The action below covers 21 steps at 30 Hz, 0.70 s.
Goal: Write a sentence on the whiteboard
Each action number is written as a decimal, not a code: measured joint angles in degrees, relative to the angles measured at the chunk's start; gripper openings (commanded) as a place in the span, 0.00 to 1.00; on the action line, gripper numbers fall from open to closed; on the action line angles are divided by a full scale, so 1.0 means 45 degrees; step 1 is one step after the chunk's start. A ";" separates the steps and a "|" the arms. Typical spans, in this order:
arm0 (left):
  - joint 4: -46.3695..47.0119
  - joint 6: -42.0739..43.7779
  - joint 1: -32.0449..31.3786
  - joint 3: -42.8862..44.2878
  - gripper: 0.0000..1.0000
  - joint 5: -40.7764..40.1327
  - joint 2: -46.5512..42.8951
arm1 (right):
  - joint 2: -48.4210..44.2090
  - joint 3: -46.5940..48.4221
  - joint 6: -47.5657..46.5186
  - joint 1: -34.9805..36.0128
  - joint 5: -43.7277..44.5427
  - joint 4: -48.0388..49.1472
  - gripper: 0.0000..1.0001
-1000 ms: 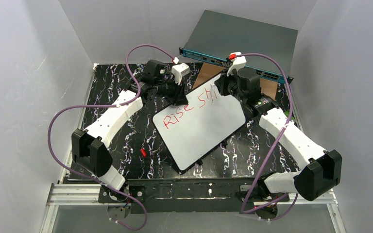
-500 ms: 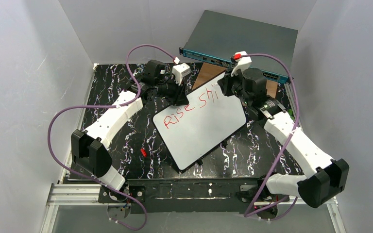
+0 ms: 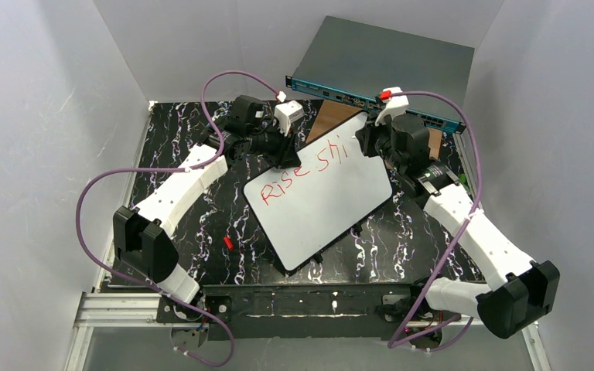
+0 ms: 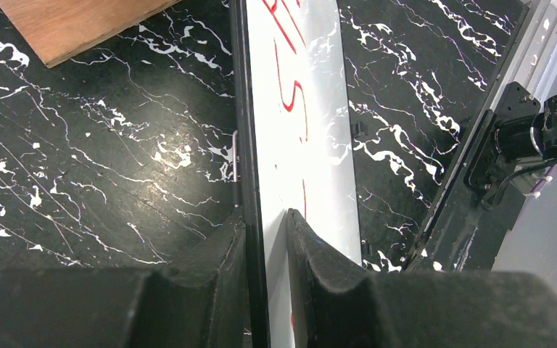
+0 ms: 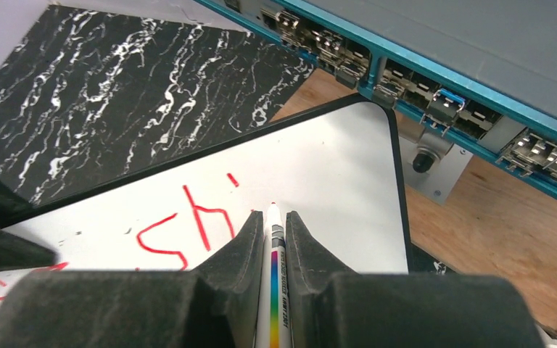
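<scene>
Nearest the lens, the left wrist view shows the left gripper [image 4: 265, 221] pinching the thin dark edge of the whiteboard [image 4: 297, 109], a grip the top view hides. The right wrist view shows the right gripper [image 5: 272, 217] clenched on a rainbow-striped marker [image 5: 273, 283], its red tip by the "shi"; whether it touches cannot be told. Only the top view shows the whole board held tilted and skewed over the black marbled table [image 3: 186, 131], the sentence [image 3: 288, 184] reading "Rise shi", and beyond it a wooden board [image 3: 326, 116] and a grey box [image 3: 390, 54] with a teal front.

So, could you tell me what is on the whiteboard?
Red letters, "Rise shi", with the right gripper's marker beside them. The left gripper clamps the whiteboard's edge, covering that strip.
</scene>
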 measured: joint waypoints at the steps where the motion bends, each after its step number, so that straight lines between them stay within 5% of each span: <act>1: 0.0000 0.0000 0.0000 0.0000 0.00 0.0000 0.0000 | 0.0078 -0.0024 -0.0005 -0.0049 0.0015 -0.0005 0.01; 21: -0.0019 0.0019 -0.0005 0.0000 0.00 -0.0005 -0.0010 | 0.1064 -0.0029 0.0296 -0.0408 -0.0505 0.0277 0.01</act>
